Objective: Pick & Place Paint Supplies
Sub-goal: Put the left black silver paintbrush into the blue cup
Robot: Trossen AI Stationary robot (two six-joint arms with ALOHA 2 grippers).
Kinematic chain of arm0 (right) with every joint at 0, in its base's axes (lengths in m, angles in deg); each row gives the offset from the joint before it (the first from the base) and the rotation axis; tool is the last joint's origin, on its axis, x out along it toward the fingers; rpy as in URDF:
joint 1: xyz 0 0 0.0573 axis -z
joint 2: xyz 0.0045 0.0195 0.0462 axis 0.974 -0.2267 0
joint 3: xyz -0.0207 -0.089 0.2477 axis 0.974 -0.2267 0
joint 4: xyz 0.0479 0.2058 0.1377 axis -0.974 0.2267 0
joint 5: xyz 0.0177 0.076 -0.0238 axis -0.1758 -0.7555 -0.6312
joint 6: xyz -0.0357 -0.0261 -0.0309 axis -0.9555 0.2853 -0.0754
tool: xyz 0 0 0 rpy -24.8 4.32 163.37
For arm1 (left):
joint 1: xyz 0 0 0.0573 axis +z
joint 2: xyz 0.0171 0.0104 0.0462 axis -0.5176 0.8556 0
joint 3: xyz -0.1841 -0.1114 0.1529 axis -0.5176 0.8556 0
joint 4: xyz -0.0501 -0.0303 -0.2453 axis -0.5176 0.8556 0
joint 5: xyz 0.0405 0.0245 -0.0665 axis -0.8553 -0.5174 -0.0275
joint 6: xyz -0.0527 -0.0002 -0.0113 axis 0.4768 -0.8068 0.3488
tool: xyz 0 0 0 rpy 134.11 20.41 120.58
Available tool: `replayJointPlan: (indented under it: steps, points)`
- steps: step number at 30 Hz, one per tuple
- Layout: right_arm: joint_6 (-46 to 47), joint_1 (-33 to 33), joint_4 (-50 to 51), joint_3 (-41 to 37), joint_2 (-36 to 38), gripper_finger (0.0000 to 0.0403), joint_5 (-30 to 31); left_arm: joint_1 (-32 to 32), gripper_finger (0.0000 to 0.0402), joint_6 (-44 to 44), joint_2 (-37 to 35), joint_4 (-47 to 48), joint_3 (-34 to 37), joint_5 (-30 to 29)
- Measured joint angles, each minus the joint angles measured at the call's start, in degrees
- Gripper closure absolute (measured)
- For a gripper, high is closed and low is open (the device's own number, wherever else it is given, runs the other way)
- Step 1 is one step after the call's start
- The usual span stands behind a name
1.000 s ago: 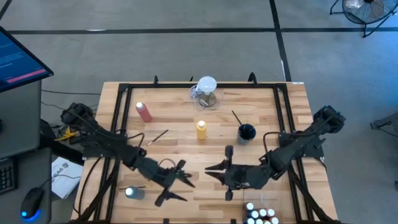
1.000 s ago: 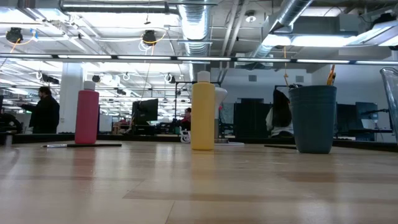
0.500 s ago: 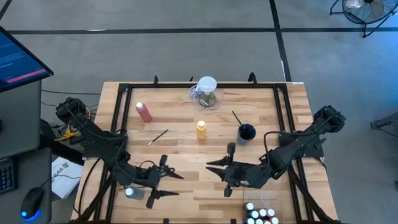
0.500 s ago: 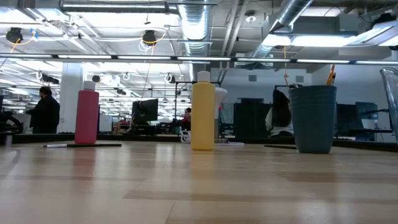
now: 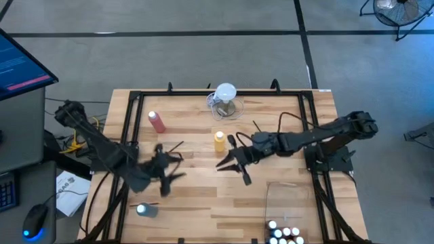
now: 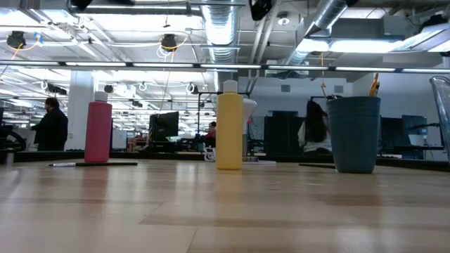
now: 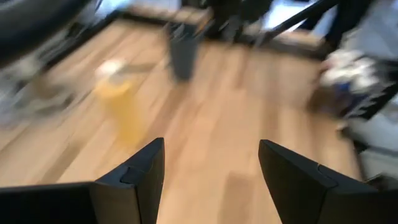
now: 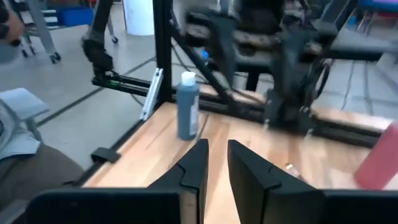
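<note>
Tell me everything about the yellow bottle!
The yellow bottle is a tall, plastic-looking squeeze bottle with a white cap on top. It stands upright and closed near the middle of the wooden table, right of the pink-red bottle. In the low view it looks smooth and round, with straight sides. The right pincer hangs close beside it. Nothing seems to touch the bottle except the table.

— What lies around the table [image 5: 285, 203]?
— A grey floor [image 5: 203, 61] crossed by dark lines, a monitor [image 5: 20, 64] at the left edge and a fan [image 5: 397, 10] in the far corner.
— And the room behind?
— An open ceiling with ducts [image 6: 221, 31] and strip lights [image 6: 365, 46], distant desks with screens [image 6: 165, 126], and a person [image 6: 49, 125] standing at the left.
</note>
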State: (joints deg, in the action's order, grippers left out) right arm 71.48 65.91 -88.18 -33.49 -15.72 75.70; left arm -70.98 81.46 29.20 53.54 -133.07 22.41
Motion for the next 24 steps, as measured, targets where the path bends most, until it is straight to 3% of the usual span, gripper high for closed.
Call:
replayJointPlan:
  steps: [4,8,16,24]
  points:
    - [-6.24,1.36,-2.95,0.07,0.00,0.0349,-0.03,5.18,0.0183,8.70,-5.53,18.61,0.00,4.45]
    - [-10.79,3.12,-2.39,0.07,0.02,0.0349,-0.03,14.25,0.0183,10.09,-7.42,27.29,2.16,14.95]
    - [-11.08,8.05,-0.37,0.07,0.00,0.0349,-0.11,28.46,0.0183,6.77,-8.01,27.38,14.45,27.05]
    - [-10.94,11.35,0.82,0.07,0.00,0.0349,-0.23,36.63,0.0183,0.95,-8.15,22.12,23.87,38.47]
